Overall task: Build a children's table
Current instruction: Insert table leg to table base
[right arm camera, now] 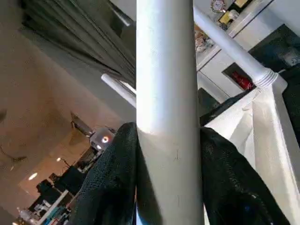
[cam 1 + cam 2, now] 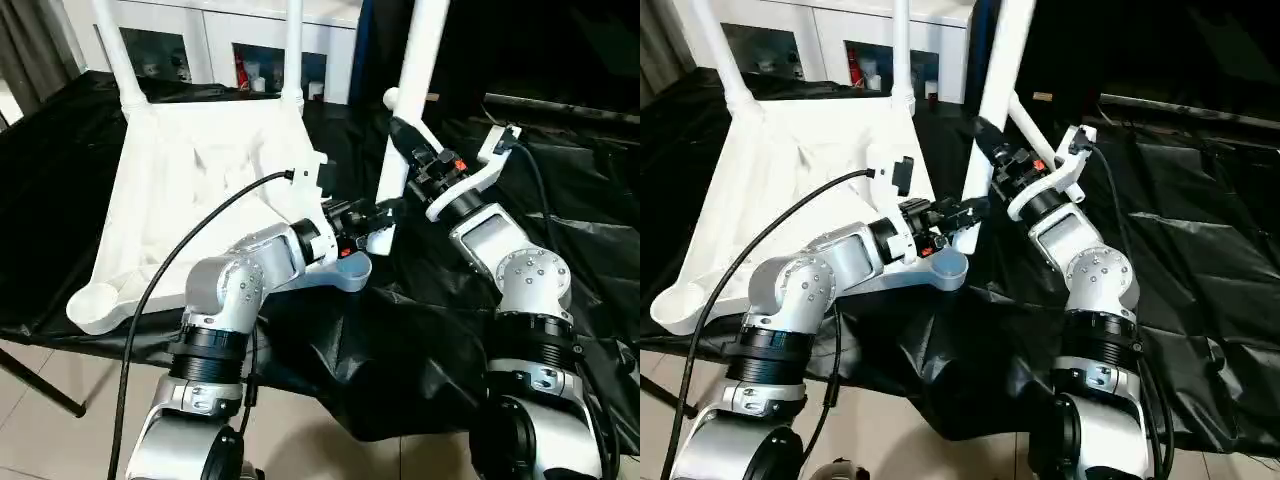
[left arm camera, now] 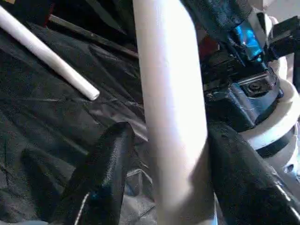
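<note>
The white tabletop (image 2: 200, 170) lies upside down and tilted on the black-covered table, ribbed underside up. Two white legs (image 2: 115, 50) (image 2: 292, 50) stand in its far corner sockets. A third leg (image 2: 415, 70) stands steeply beside the tabletop's near right corner, and my right gripper (image 2: 410, 140) is shut on its shaft, both fingers pressed to it in the right wrist view (image 1: 164, 154). My left gripper (image 2: 385, 212) straddles the same leg lower down; in the left wrist view one finger (image 3: 234, 159) touches it and the other finger (image 3: 108, 173) stands a sliver apart.
Another white leg (image 3: 47, 47) lies loose on the black cloth (image 2: 560, 200) behind my right arm. A white glass-door cabinet (image 2: 200, 40) stands behind the table. A black cable (image 2: 190, 240) runs over my left arm. The table's front edge drops to a tiled floor (image 2: 40, 440).
</note>
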`<state>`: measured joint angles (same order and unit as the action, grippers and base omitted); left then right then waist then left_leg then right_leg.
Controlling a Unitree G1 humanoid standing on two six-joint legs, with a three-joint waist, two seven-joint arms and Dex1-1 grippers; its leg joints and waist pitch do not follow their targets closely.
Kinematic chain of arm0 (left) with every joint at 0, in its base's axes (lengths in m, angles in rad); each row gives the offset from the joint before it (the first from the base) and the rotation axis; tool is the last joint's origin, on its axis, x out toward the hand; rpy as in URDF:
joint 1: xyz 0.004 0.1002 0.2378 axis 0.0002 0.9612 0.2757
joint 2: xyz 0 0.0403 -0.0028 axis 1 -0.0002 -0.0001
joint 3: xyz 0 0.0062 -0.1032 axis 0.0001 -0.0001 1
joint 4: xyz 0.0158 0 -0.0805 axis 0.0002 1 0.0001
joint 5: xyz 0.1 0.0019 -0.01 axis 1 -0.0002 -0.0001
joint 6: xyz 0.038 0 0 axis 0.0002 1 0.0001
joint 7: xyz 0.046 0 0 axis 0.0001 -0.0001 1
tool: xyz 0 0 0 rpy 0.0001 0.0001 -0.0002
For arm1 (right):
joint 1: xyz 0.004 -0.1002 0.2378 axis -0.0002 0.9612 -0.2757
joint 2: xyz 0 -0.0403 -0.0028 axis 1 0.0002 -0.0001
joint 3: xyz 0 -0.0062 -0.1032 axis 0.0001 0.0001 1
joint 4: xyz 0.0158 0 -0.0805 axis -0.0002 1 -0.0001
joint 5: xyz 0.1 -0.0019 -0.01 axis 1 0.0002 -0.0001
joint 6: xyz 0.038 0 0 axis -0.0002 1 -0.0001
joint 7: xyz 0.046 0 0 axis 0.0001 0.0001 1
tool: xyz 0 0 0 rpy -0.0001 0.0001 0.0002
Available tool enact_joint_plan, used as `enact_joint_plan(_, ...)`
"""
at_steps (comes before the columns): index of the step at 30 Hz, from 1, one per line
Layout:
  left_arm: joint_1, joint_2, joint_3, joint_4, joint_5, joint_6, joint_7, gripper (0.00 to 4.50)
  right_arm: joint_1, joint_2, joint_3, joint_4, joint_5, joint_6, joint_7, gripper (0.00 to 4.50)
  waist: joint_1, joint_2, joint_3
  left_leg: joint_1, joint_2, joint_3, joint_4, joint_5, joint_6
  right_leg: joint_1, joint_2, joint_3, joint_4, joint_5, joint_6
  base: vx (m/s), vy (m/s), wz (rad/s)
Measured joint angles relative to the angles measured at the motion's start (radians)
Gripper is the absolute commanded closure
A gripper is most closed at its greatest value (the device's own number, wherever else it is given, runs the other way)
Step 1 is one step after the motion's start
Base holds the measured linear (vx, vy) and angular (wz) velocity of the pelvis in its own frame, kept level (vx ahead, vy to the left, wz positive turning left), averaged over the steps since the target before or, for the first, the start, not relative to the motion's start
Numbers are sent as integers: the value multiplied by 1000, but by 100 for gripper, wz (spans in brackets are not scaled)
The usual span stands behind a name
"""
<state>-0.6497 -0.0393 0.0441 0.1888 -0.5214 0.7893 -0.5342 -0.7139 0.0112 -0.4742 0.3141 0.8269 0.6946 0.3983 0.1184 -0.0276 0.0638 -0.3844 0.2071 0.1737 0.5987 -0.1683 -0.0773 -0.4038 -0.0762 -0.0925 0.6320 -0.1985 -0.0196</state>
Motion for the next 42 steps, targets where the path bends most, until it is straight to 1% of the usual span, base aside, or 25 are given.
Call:
enact_joint_plan(2, 0, 0, -4, -5, -3, 11, -6, 236, 0, 3, -1, 0, 5, -1, -4, 304, 0, 0, 0, 0, 0, 0, 0, 0, 0, 0, 0, 0, 0, 0, 0, 0, 0, 0)
enact_joint_plan(3, 0, 1, -6, -7, -3, 18, -6, 256, 0, 4, -1, 0, 7, -3, -6, 304, 0, 0, 0, 0, 0, 0, 0, 0, 0, 0, 0, 0, 0, 0, 0, 0, 0, 0)
enact_joint_plan(6, 8, -1, -17, -15, -5, 26, -3, 264, 0, 5, -1, 0, 9, -3, -10, 304, 0, 0, 0, 0, 0, 0, 0, 0, 0, 0, 0, 0, 0, 0, 0, 0, 0, 0)
enact_joint_plan(8, 11, -1, -18, -20, -6, 32, -4, 293, 0, 6, 0, 0, 11, -3, -12, 304, 0, 0, 0, 0, 0, 0, 0, 0, 0, 0, 0, 0, 0, 0, 0, 0, 0, 0)
enact_joint_plan(14, 13, 3, -13, -24, -13, 35, -3, 301, 0, 7, 1, -1, 27, -3, -18, 304, 0, 0, 0, 0, 0, 0, 0, 0, 0, 0, 0, 0, 0, 0, 0, 0, 0, 0)
enact_joint_plan(18, 13, 26, -10, -30, -29, 42, -8, 302, 0, 15, 7, -2, 28, -3, -20, 304, 0, 0, 0, 0, 0, 0, 0, 0, 0, 0, 0, 0, 0, 0, 0, 0, 0, 0)
enact_joint_plan(19, 13, 30, -10, -31, -31, 42, -10, 302, 0, 15, 9, -4, 28, -3, -20, 248, 0, 0, 0, 0, 0, 0, 0, 0, 0, 0, 0, 0, 0, 0, 0, 0, 0, 0)
enact_joint_plan(20, 13, 33, -10, -33, -31, 42, -12, 303, 0, 15, 10, -7, 29, -3, -21, 234, 0, 0, 0, 0, 0, 0, 0, 0, 0, 0, 0, 0, 0, 0, 0, 0, 0, 0)
enact_joint_plan(22, 15, 60, -21, -42, -24, 39, -29, 304, 0, 16, 10, -23, 43, -3, -23, 228, 0, 0, 0, 0, 0, 0, -1, 0, 0, 0, 0, 0, 0, 0, 0, 0, 0, 0)
enact_joint_plan(24, 19, 81, -30, -58, -21, 39, -49, 305, 0, 16, 8, -33, 55, -2, -26, 199, 0, 0, 0, 0, 0, 0, -1, 0, 0, 0, 0, 0, 0, 0, 0, 0, 0, 0)
enact_joint_plan(26, 20, 94, -31, -62, -22, 41, -54, 305, 0, 17, 9, -39, 70, -1, -28, 189, 0, 1, 0, 0, 0, 0, 0, 0, 0, 0, 0, 0, 0, 0, 0, 0, 0, 0)
enact_joint_plan(29, 26, 119, -33, -71, -24, 44, -68, 305, 0, 17, 8, -39, 77, 1, -29, 149, 0, 1, 0, 0, 0, 0, -1, 0, -1, 0, 0, 0, 0, 1, 1, 0, 0, 0)
enact_joint_plan(31, 31, 133, -33, -88, -26, 52, -74, 305, 0, 17, 6, -41, 83, 1, -29, 147, 0, 1, 0, 0, 0, 0, -1, 1, -1, 0, 0, 0, 0, 1, 1, 0, 0, 0)
enact_joint_plan(33, 31, 142, -33, -93, -29, 55, -76, 305, 0, 16, 2, -44, 85, 1, -31, 129, 0, 1, 0, 0, 0, 0, -1, 1, -1, 0, 0, 0, 0, 1, 1, 0, 0, 0)
enact_joint_plan(34, 31, 150, -31, -95, -30, 57, -79, 305, 0, 12, 0, -44, 84, 0, -36, 129, 0, 1, 0, 0, 0, 0, -1, 1, -1, 0, 0, 0, 0, 1, 1, 0, 0, 0)
enact_joint_plan(35, 31, 152, -30, -97, -31, 57, -82, 305, 0, 6, 0, -44, 83, 0, -43, 107, 1, 1, 0, 0, 0, 0, -1, 1, -1, 0, 0, 0, 0, 1, 1, 0, 0, 0)
enact_joint_plan(38, 31, 168, -24, -99, -35, 59, -88, 305, -4, -26, -6, -31, 82, -10, -57, 99, 1, 1, 0, 0, 0, 0, -1, 1, -2, 0, 0, 0, 0, 1, 1, 0, 0, 0)
enact_joint_plan(39, 31, 177, -19, -99, -35, 61, -90, 305, -9, -41, -13, -20, 79, -21, -65, 89, 1, 1, 0, 0, 0, 0, -1, 1, -2, 0, 0, 0, 0, 1, 1, 0, 0, 0)
enact_joint_plan(41, 31, 199, -1, -99, -38, 62, -94, 305, -27, -80, -44, 18, 67, -48, -84, 61, 1, 1, 0, 0, 0, 0, -1, 1, -2, 0, 0, 0, 0, 1, 1, 0, 0, 0)
enact_joint_plan(42, 31, 212, 8, -101, -43, 63, -95, 305, -35, -98, -60, 37, 64, -62, -91, 61, 1, 1, 0, 0, 0, 0, 0, 1, -2, 0, 0, 0, 0, 2, 1, 0, 0, 0)
